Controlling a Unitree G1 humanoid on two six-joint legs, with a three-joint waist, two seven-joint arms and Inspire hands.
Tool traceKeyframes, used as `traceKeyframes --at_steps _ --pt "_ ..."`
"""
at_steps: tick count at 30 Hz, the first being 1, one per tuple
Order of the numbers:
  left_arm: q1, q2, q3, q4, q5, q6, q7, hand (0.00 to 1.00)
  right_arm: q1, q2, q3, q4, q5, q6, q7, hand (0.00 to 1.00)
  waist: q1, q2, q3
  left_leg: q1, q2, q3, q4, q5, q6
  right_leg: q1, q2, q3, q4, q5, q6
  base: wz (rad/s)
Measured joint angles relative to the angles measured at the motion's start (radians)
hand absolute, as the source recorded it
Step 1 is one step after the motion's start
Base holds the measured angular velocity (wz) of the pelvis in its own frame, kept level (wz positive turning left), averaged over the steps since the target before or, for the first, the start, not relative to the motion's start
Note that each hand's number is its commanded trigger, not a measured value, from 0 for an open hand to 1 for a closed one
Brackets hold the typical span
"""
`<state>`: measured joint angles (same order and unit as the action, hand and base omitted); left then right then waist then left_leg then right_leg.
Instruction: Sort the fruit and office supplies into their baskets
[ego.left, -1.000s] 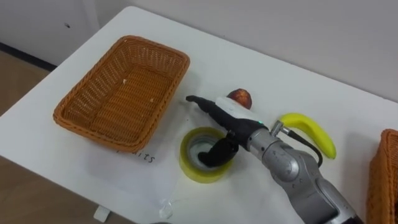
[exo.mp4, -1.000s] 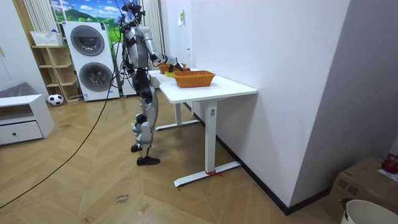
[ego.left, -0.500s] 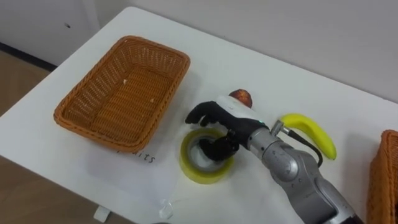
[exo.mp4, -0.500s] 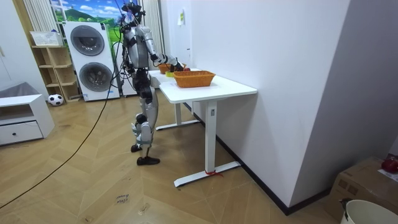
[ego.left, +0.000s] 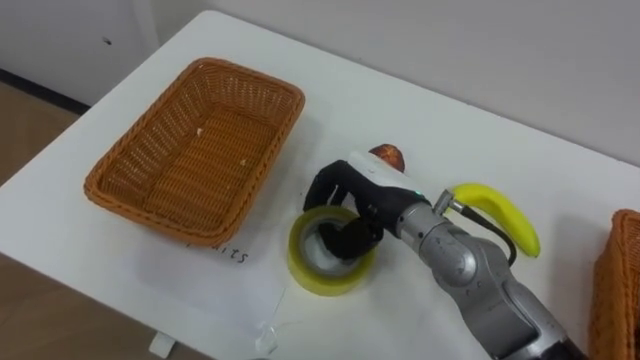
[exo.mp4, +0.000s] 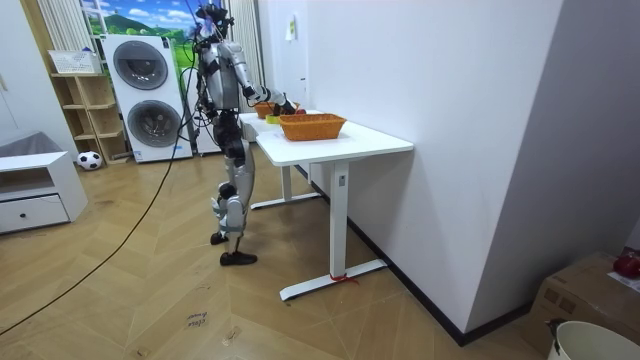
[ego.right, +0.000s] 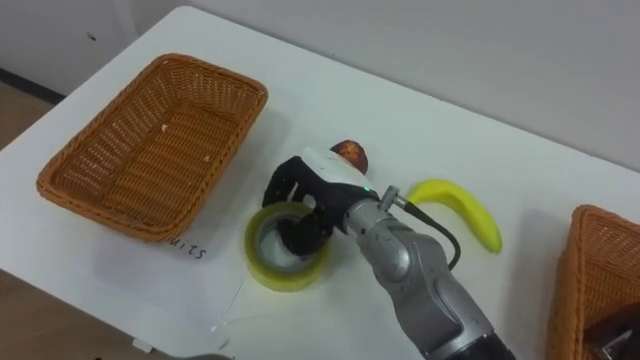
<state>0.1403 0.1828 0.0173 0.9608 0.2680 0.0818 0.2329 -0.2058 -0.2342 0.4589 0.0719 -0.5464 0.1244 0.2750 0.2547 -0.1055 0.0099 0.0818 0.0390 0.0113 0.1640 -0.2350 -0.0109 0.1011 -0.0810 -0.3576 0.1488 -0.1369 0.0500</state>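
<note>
On the bench (ego.left: 420, 100), my right hand (ego.left: 372, 192) had its fingers (ego.left: 325, 185) clamped on the yellow tape roll (ego.left: 305, 268). I judged the next move to be lifting it clear toward the wicker basket (ego.left: 250, 75).

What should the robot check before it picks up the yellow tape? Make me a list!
1. Hold on the tape: ok. The right hand is curled over the rim of the yellow tape roll.
2. Tape off the table: not ok. It lies flat on it.
3. Room in the left basket: ok. Its bare bottom shows.
4. Way to that basket: ok. Nothing lies between it and the tape.
5. Fruit out of the way: cannot tell. The banana lies apart, but the reddish fruit sits right behind the hand.
6. Which basket takes office supplies: cannot tell.
</note>
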Motion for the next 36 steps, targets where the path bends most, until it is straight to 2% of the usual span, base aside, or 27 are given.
traceKeyframes --at_steps 9,12,16,18,20,27,36 --pt "0.007 0.002 0.029 -0.017 -0.002 0.0 0.0 0.0 0.003 -0.014 -0.013 -0.022 0.004 0.001 0.024 1.0 -0.012 -0.002 -0.0015 0.01 0.0 0.002 0.0 0.0 0.0 0.003 0.0 0.006 0.001 0.0 0.0 -0.01" --pt "0.018 0.002 0.047 -0.017 -0.001 -0.003 0.003 0.0 0.004 -0.042 -0.032 -0.053 0.004 -0.002 0.035 1.0 -0.021 -0.003 -0.0018 0.016 0.0 0.011 -0.001 0.0 0.0 0.001 0.001 0.037 0.001 0.0 0.0 -0.09" --pt "0.032 0.003 0.098 0.006 0.003 -0.018 0.003 0.0 0.051 -0.086 -0.157 -0.173 0.006 -0.006 0.041 1.0 -0.048 -0.006 -0.0042 0.018 0.0 0.014 -0.003 0.0 0.0 0.002 0.002 0.058 0.001 0.0 0.0 -0.01" --pt "0.041 0.003 0.12 0.006 0.003 -0.019 0.003 0.0 0.065 -0.104 -0.215 -0.216 0.007 -0.021 0.032 1.0 -0.062 -0.005 -0.0036 0.023 0.0 0.013 -0.003 0.0 0.0 0.004 0.003 0.069 0.002 0.0 0.0 -0.05" --pt "0.054 0.002 0.146 0.006 0.005 -0.023 0.013 0.0 0.08 -0.118 -0.278 -0.266 0.004 -0.029 -0.005 1.0 -0.067 -0.005 -0.0034 0.035 0.002 0.014 -0.008 0.0 0.0 0.006 0.007 0.103 0.001 0.0 0.0 -0.23" --pt "0.062 0.0 0.172 0.004 0.009 -0.025 0.026 0.0 0.112 -0.118 -0.382 -0.326 0.012 -0.03 -0.027 1.0 -0.117 -0.006 -0.0041 0.038 0.002 0.019 -0.012 0.0 0.0 0.003 0.008 0.119 0.002 0.0 0.0 -0.04" --pt "0.075 -0.003 0.177 0.002 0.006 -0.025 0.045 0.0 0.113 -0.119 -0.456 -0.318 0.033 -0.028 -0.065 1.0 -0.148 -0.006 -0.0042 0.037 0.002 0.043 -0.012 0.0 0.0 -0.006 0.008 0.134 0.001 0.0 0.0 -0.05"
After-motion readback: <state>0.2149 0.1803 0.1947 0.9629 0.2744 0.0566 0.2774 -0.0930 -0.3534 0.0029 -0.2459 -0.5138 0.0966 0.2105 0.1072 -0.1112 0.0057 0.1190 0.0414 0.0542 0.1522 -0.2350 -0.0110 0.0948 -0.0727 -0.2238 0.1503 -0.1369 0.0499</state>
